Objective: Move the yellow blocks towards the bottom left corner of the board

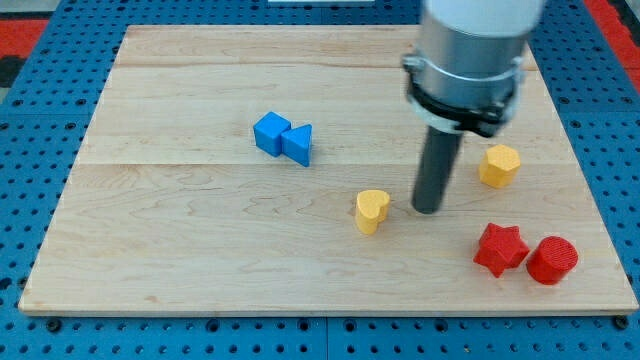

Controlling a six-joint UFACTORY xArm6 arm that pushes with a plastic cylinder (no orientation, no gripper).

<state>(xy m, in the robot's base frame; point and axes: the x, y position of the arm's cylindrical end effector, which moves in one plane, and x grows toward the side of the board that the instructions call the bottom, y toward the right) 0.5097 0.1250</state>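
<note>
My tip [427, 210] rests just right of the yellow heart-shaped block [371, 210], apart from it; the yellow hexagonal block [499, 165] lies farther right; I run no pincer, only a rod.

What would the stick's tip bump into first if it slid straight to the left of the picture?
Probably the yellow heart block. My tip sits just to its right, at about the same height in the view, with bare board between them. Depth is hard to judge, so it might only clip the block's edge.
</note>
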